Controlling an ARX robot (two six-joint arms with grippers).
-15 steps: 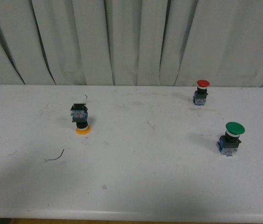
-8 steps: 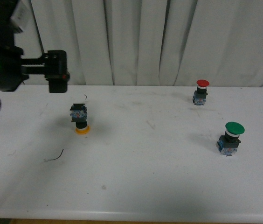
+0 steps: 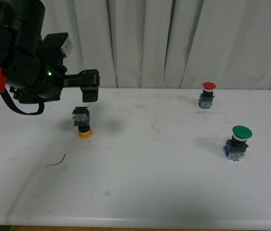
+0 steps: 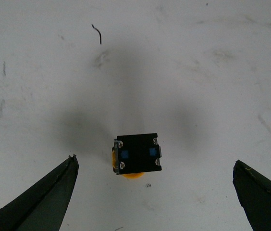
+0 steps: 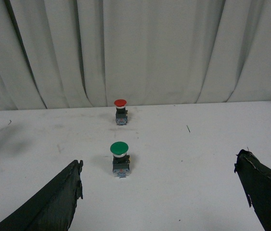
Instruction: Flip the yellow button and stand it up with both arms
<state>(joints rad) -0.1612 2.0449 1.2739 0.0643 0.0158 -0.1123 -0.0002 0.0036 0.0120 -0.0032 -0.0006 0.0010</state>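
Yellow button (image 3: 82, 123) sits upside down on the left part of the white bench (image 3: 154, 183), its orange cap flat against the surface and its blue-grey block base pointing up. The left arm (image 3: 20, 57) reaches in from the left, and the left end effector (image 3: 89, 90) hangs in the air just above the button without touching it. Seen from the left wrist, its fingers (image 4: 49, 197) are spread wide and the button's base (image 4: 138, 154) lies between them, lower down. The right end effector (image 5: 159, 161) is also spread wide and holds nothing. From its wrist I can see it faces the green button (image 3: 238, 142) and the red button (image 3: 207, 95), both upright on the right side of the bench, well apart from the yellow one. A thin curl of wire (image 3: 57, 161) lies near the front left. A pale curtain (image 3: 174, 43) hangs behind.
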